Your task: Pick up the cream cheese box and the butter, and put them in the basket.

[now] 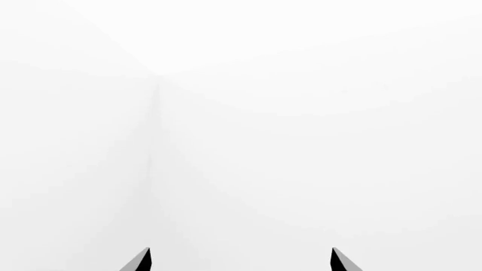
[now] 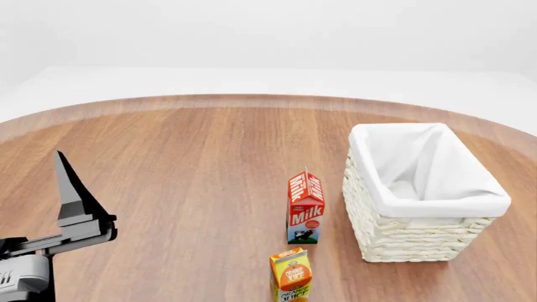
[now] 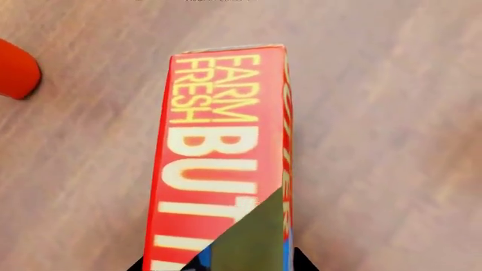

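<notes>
The butter [image 3: 218, 147], a red box with yellow "FARM FRESH" lettering, fills the right wrist view lengthwise. My right gripper [image 3: 222, 262] is shut on its near end, one dark fingertip [image 3: 303, 261] against each long side, over blurred wood. The basket [image 2: 436, 204], cream woven with a white cloth lining, stands at the right of the head view and looks empty. My left gripper [image 1: 241, 258] is open with nothing between its fingers and faces a plain white background. It shows at the lower left of the head view [image 2: 71, 201]. The cream cheese box is out of view.
A red-and-white milk carton [image 2: 305, 207] stands just left of the basket, and an orange juice carton [image 2: 290, 275] stands in front of it. A red rounded object [image 3: 15, 70] lies on the wood near the butter. The round wooden table [image 2: 185, 163] ends at a curved far edge.
</notes>
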